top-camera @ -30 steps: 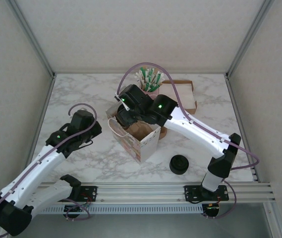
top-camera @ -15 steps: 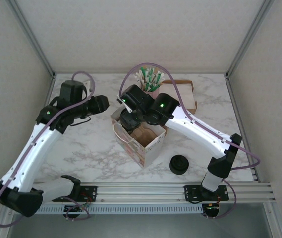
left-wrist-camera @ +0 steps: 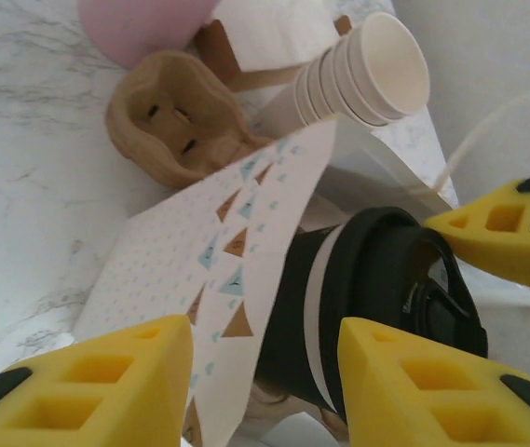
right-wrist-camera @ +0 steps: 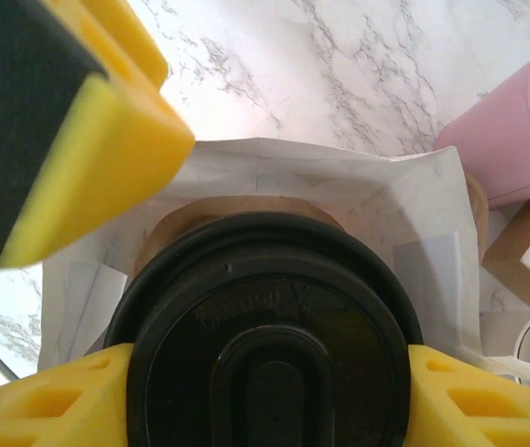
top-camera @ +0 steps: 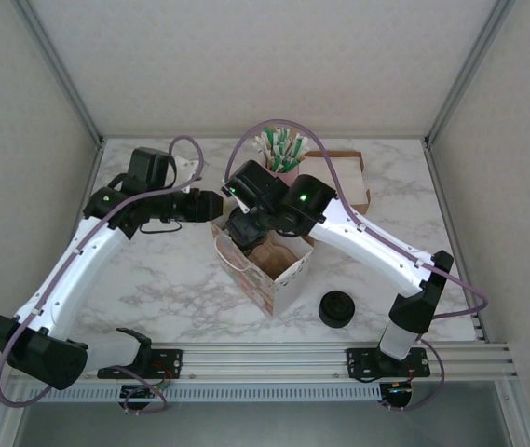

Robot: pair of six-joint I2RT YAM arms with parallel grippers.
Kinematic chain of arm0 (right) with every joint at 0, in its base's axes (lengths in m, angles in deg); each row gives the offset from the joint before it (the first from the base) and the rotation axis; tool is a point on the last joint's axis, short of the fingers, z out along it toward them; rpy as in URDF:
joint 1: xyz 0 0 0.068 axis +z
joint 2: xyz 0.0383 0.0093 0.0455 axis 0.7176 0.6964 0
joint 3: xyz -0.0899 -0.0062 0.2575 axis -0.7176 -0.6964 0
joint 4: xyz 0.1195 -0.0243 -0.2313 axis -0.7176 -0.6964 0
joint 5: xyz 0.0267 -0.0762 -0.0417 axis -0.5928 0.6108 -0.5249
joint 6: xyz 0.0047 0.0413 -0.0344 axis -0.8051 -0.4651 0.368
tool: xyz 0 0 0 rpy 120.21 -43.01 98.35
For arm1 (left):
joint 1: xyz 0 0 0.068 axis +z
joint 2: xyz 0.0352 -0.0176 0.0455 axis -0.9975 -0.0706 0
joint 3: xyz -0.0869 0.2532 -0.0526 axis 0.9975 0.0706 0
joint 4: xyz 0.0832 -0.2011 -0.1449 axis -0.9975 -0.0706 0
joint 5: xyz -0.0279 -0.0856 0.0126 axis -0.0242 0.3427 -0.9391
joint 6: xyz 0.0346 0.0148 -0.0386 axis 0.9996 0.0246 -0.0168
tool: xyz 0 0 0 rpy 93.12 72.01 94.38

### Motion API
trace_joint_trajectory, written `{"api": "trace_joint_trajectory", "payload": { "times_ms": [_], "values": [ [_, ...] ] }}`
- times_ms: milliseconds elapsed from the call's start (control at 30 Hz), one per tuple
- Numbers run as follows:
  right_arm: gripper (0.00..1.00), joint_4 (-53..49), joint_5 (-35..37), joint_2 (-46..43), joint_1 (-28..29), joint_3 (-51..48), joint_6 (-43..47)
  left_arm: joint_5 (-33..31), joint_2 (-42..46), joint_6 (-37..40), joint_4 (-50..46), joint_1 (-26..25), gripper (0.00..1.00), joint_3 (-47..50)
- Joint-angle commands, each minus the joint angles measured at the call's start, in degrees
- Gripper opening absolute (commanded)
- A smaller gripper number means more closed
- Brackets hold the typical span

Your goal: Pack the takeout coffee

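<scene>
Pinching the paper takeout coffee cup with its round black plastic lid (left-wrist-camera: 386, 289), the right gripper (right-wrist-camera: 263, 396) holds it within the patterned white paper bag's (top-camera: 278, 279) mouth. Beyond, the left gripper (left-wrist-camera: 260, 386), fingers spread, straddles the bag wall, probably steadying it.

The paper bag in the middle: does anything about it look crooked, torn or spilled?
Nothing looks torn or spilled. The bag stands cornerwise to the edges of the table, and the open left gripper straddles one of its walls. The coffee, held by the right gripper, sits in the bag's mouth.
</scene>
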Motion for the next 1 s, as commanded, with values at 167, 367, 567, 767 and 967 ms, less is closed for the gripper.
{"api": "trace_joint_trajectory", "payload": {
  "times_ms": [167,367,567,767,967],
  "values": [
    [0.44,-0.9,-0.3,0.4,-0.1,0.1,-0.9,4.3,-0.5,4.0,-1.7,0.2,0.44,2.2],
    [0.44,-1.0,-0.3,0.2,-0.1,-0.2,-0.8,-2.4,-0.8,2.1,-1.5,0.2,0.18,2.5],
    [0.44,-0.8,0.0,-0.1,-0.2,-1.1,-0.4,-4.2,3.1,-1.2,1.4,-0.9,0.06,5.9],
    [0.43,-0.6,-1.9,-0.1,-0.2,-2.7,1.3,-4.5,7.9,-4.8,2.1,-3.0,0.0,8.8],
    [0.43,0.3,-6.2,-1.9,-0.2,-5.8,6.4,-7.3,12.9,-10.9,1.8,-6.2,0.0,10.2]
  ]
}}
